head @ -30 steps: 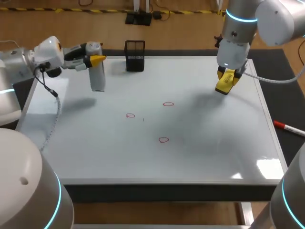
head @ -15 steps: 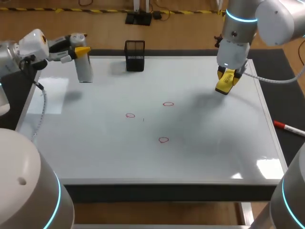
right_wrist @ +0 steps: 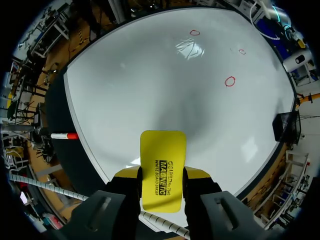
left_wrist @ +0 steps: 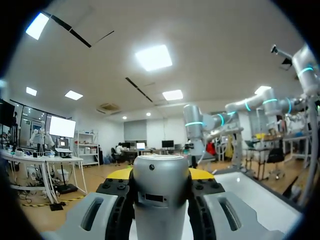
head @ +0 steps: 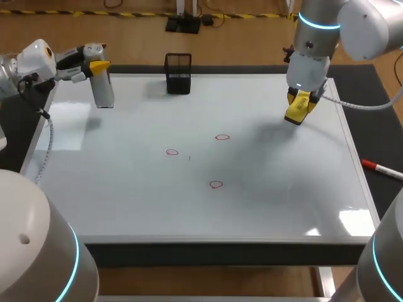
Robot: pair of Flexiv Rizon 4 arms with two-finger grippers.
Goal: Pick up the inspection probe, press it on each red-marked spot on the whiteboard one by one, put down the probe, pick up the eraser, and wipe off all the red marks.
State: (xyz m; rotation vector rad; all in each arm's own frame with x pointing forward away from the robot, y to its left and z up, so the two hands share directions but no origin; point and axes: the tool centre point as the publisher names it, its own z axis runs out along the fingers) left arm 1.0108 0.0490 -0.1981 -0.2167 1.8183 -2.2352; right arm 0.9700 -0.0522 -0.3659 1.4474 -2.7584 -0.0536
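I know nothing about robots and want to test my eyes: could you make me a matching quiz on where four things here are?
Things:
1. inspection probe
2. eraser
3. black mesh cup
4. marker pen

Places:
a. off the whiteboard, on the dark mat
b. in the right gripper
c. at the whiteboard's far edge
d. in the left gripper

Pairs: 1-d, 2-b, 3-c, 4-a

A whiteboard (head: 126, 189) covers the dark table (head: 381, 129); three red marks (head: 216, 184) near its centre; a black mesh holder (head: 178, 73) upper centre; a marker (head: 381, 168) at right
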